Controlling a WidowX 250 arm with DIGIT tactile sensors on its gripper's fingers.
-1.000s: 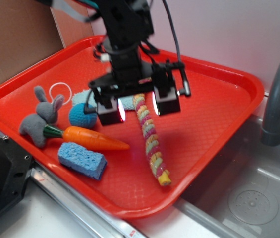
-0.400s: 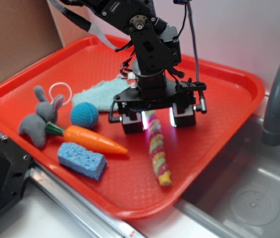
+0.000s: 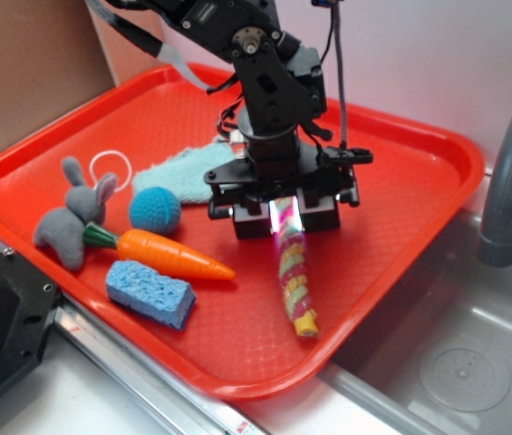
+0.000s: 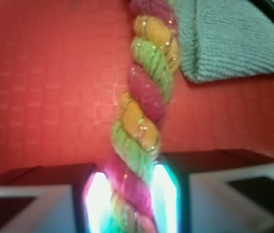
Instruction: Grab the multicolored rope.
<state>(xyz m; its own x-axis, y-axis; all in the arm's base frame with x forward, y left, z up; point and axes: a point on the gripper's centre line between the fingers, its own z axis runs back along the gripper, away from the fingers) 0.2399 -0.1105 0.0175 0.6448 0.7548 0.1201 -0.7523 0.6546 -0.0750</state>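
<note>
The multicolored rope (image 3: 293, 275), twisted in pink, yellow and pale green bands, lies on the red tray (image 3: 400, 172) and runs toward its front edge, ending in a yellow tip. My gripper (image 3: 281, 217) is down over the rope's upper part, its two fingers pressed against both sides of it. In the wrist view the rope (image 4: 146, 97) passes straight between the glowing pads (image 4: 94, 204) of my gripper (image 4: 129, 204), which is shut on it. The rope's far end is hidden behind the gripper in the exterior view.
An orange carrot (image 3: 169, 254), a blue sponge (image 3: 149, 292), a blue ball (image 3: 154, 210), a grey plush rabbit (image 3: 72, 216), a white ring (image 3: 111, 169) and a pale green cloth (image 3: 183, 170) lie on the tray's left half. A sink with a grey faucet (image 3: 509, 181) is on the right.
The gripper dropped lower over the rope and its fingers closed in from wide apart until they squeeze the rope. The rope's free end has shifted slightly.
</note>
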